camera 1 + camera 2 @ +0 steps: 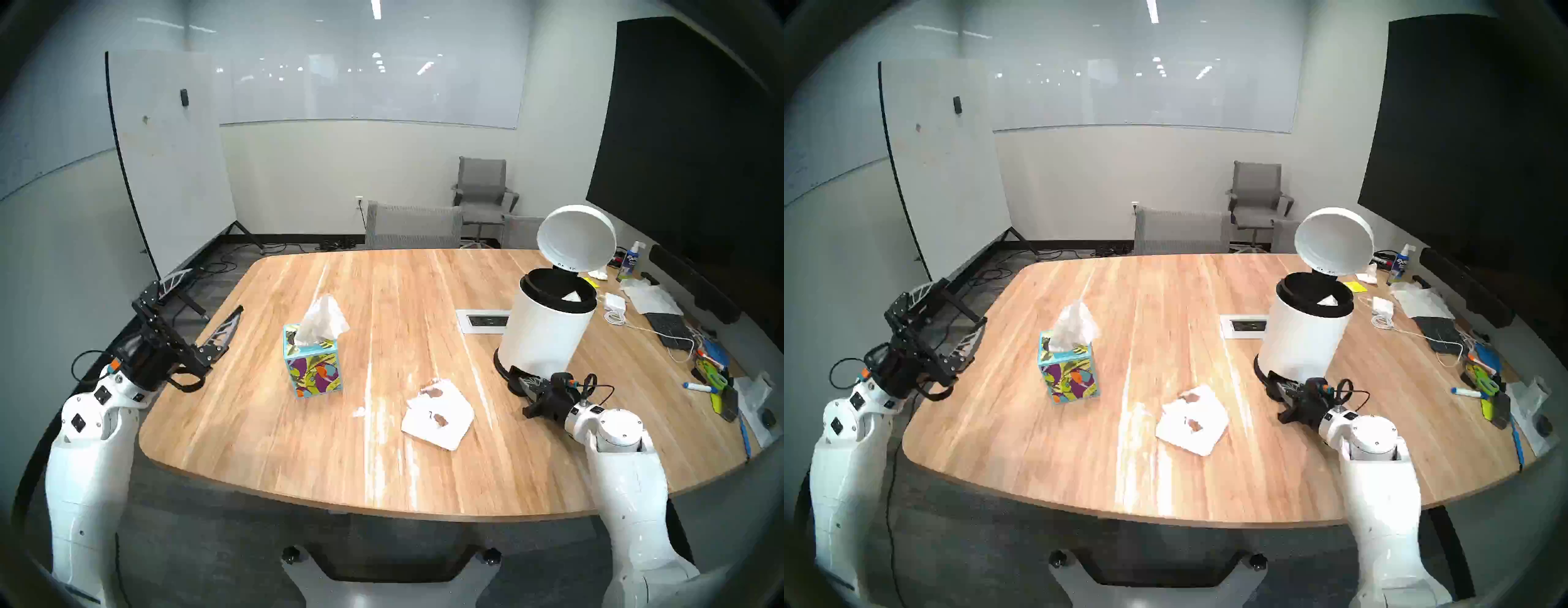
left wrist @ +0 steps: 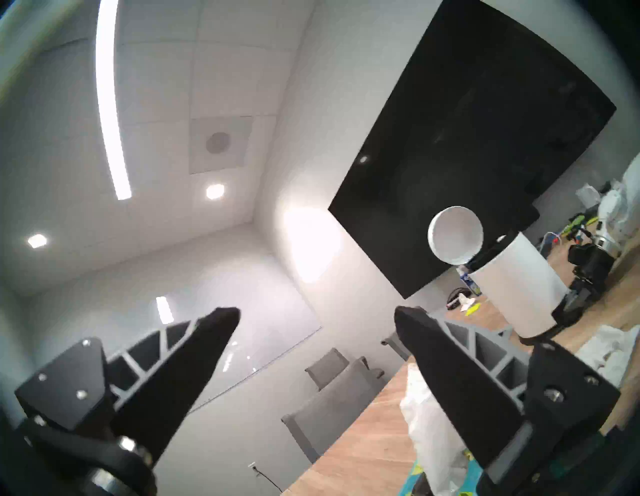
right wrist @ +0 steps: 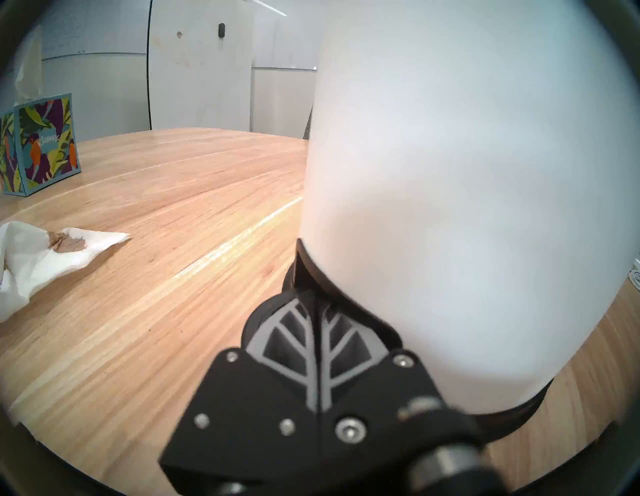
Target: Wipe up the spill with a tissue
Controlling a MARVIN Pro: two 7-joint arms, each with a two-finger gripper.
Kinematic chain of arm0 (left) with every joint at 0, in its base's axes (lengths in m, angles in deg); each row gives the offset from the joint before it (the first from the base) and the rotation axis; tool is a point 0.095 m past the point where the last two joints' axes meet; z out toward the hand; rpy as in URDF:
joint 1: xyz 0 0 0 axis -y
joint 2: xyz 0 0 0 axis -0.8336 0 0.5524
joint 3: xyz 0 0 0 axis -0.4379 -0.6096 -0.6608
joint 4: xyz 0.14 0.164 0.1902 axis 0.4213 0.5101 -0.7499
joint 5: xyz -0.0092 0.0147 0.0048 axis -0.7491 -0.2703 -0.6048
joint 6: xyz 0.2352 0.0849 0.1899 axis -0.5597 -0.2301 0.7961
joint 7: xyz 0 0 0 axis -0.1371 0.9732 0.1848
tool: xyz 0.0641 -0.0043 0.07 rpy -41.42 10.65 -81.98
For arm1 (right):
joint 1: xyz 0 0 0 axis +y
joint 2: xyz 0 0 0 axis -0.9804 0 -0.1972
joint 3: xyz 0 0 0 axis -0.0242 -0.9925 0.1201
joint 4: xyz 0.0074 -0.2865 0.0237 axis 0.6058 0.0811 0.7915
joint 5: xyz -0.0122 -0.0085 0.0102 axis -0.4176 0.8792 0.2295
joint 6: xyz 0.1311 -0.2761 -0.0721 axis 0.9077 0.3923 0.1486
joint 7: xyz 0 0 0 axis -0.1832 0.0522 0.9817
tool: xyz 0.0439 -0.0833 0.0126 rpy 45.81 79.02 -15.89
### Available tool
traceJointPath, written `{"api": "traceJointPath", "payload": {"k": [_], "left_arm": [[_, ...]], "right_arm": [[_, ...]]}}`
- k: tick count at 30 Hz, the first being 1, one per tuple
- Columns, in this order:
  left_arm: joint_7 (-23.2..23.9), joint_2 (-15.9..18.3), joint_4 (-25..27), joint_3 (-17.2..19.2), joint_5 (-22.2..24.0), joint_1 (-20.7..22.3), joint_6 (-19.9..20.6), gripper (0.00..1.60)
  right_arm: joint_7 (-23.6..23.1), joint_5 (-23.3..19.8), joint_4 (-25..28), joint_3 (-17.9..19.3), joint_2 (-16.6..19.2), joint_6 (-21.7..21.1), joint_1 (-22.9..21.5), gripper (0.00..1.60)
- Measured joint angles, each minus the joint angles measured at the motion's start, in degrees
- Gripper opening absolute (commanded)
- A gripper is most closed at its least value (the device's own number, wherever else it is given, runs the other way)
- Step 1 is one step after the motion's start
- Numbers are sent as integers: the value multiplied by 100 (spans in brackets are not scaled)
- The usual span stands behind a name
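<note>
Used tissue (image 1: 438,412) lies flat on table (image 1: 263,429) between tissue box (image 1: 312,364) and bin (image 1: 545,329), brown blots soaked in. Limp, light, damp; likely tears — pinch a raised dry corner. Left gripper (image 1: 208,305) spread, empty. Right gripper (image 3: 313,301) clenched, pressing the bin's pedal.

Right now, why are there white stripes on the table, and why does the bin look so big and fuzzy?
Head views: the stripes are ceiling-light glare on the table, not liquid. Right wrist view: the bin sits right at the lens, so it fills the picture and looks soft. Left wrist view: bright glare on the wall, slight blur throughout.
</note>
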Motion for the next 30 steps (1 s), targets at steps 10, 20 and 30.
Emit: {"api": "traceJointPath", "payload": {"k": [10,20,30], "left_arm": [[277,221,276,-235,443,-422,-375,160],[93,635,347,-860,594,-740,-554,160],[-173,1076,342,-1471,540,-794,-816,160]], "right_arm": [[0,1,-11,-29,27,-6,-11,0],[-1,-2,-17,-48,45,-8,-17,0],[0,-5,-25,-62,59,-10,-24,0]]}}
